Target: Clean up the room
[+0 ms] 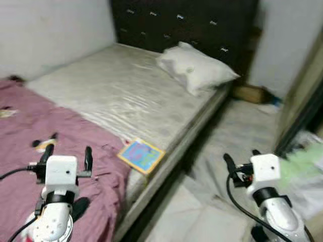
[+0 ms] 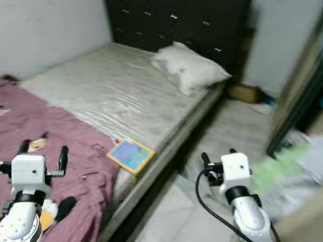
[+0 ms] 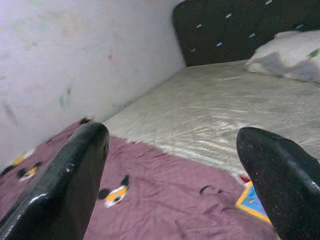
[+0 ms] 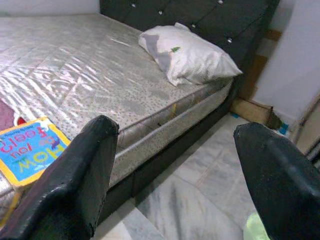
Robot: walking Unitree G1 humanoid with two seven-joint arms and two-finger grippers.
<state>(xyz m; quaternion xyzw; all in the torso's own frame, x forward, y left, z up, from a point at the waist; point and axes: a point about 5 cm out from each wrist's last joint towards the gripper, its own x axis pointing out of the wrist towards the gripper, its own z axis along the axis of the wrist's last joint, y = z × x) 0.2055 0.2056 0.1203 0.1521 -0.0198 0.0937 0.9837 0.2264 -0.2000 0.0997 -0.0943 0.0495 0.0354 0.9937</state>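
Soft, even indoor light fills the room, with no hard shadows. Both head views are smeared by motion blur, worst at the right edge, where a green shape (image 1: 303,164) melts into streaks. The bare mattress (image 1: 121,91) shows a pale sheen. The wrist views are sharper, though the close black fingers (image 4: 75,180) sit out of focus.

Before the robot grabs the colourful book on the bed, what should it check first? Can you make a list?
1. Left gripper open, holding nothing: ok.
2. Right gripper open, holding nothing: ok.
3. Book in plain sight, nothing on top of it: ok.
4. Book safely on the mattress: not ok, it lies at the edge, beside the purple blanket.
5. Book within reach: cannot tell.
6. Pillow out of the way, up by the headboard: ok.
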